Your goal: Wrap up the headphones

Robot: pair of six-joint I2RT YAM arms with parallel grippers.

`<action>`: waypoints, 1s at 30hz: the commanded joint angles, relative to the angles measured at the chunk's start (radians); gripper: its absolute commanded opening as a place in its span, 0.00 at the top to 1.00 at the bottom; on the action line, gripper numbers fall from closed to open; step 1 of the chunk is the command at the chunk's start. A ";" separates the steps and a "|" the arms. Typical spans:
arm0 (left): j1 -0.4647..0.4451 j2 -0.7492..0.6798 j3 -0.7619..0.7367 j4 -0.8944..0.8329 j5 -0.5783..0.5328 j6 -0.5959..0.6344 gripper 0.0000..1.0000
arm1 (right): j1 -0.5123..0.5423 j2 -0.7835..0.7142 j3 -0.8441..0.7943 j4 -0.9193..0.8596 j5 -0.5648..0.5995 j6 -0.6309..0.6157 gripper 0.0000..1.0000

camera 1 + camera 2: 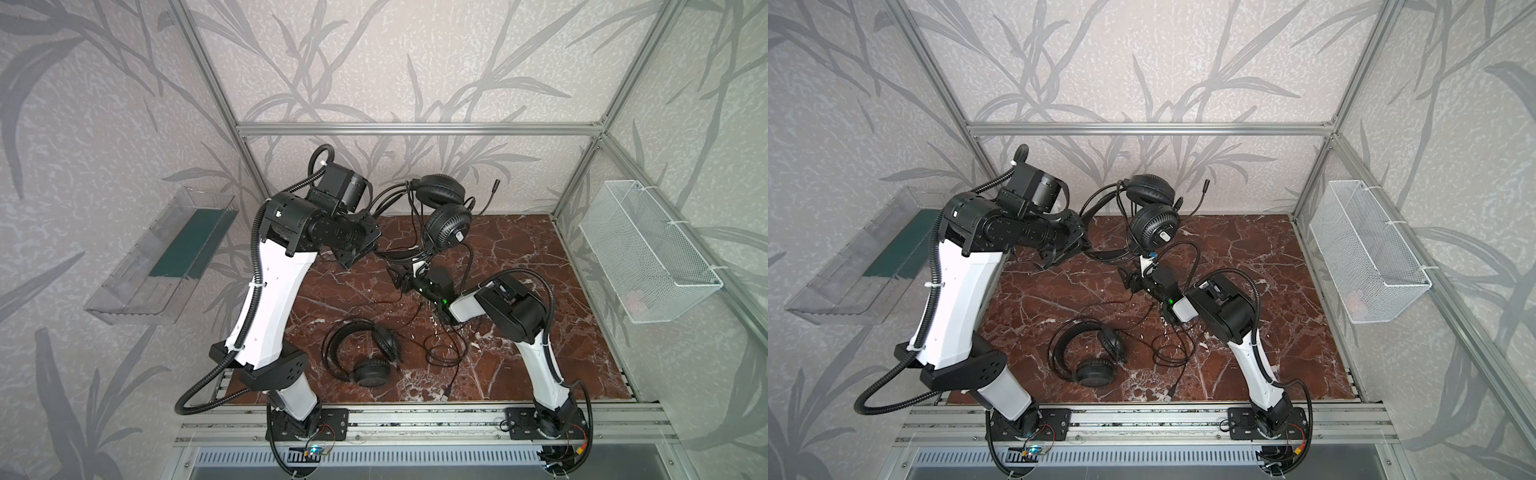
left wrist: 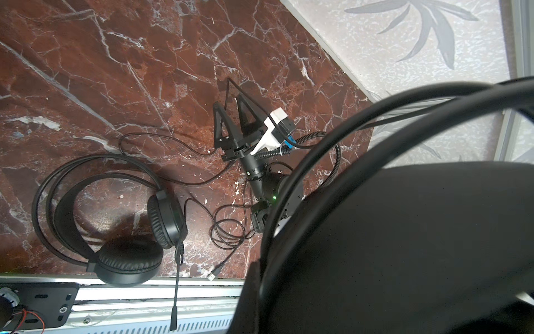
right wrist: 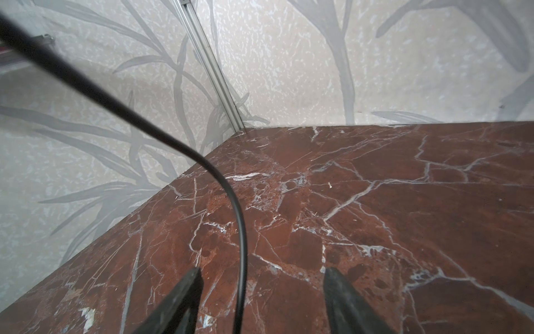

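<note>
text: nothing is reading legibly | headphones (image 1: 440, 194) earcup (image 1: 443, 227) label (image 1: 459, 237): is showing white, marks too small

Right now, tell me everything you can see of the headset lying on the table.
The lying headset is black: thin double-wire headband, two padded round earcups, one flat, one on edge. It rests on the marble table near the front rail, held by nothing. Its mic boom overhangs the rail; a thin cable loops beside it.

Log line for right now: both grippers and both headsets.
left gripper: shut on raised headset, at headband | right gripper: open, cable passing between jaws | second headset: lying on table, unwrapped
</note>
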State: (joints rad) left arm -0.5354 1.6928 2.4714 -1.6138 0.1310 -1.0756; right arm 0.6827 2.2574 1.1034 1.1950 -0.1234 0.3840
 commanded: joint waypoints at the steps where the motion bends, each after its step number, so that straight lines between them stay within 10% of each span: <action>1: -0.009 -0.013 0.039 -0.074 0.002 -0.039 1.00 | -0.015 0.022 0.033 -0.017 -0.019 0.039 0.34; 12: -0.011 -0.012 0.051 -0.073 -0.004 -0.033 1.00 | -0.014 0.049 0.049 -0.021 -0.076 0.077 0.47; 21: -0.005 -0.012 0.053 -0.073 -0.081 -0.006 1.00 | 0.004 -0.031 -0.073 0.036 -0.055 0.075 0.88; 30: 0.044 0.066 0.050 -0.066 -0.131 0.051 1.00 | 0.074 -0.278 -0.234 -0.107 -0.055 -0.084 1.00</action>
State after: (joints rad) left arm -0.5064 1.7317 2.4924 -1.6138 0.0277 -1.0401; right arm 0.7357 2.0850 0.8852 1.1267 -0.1837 0.3866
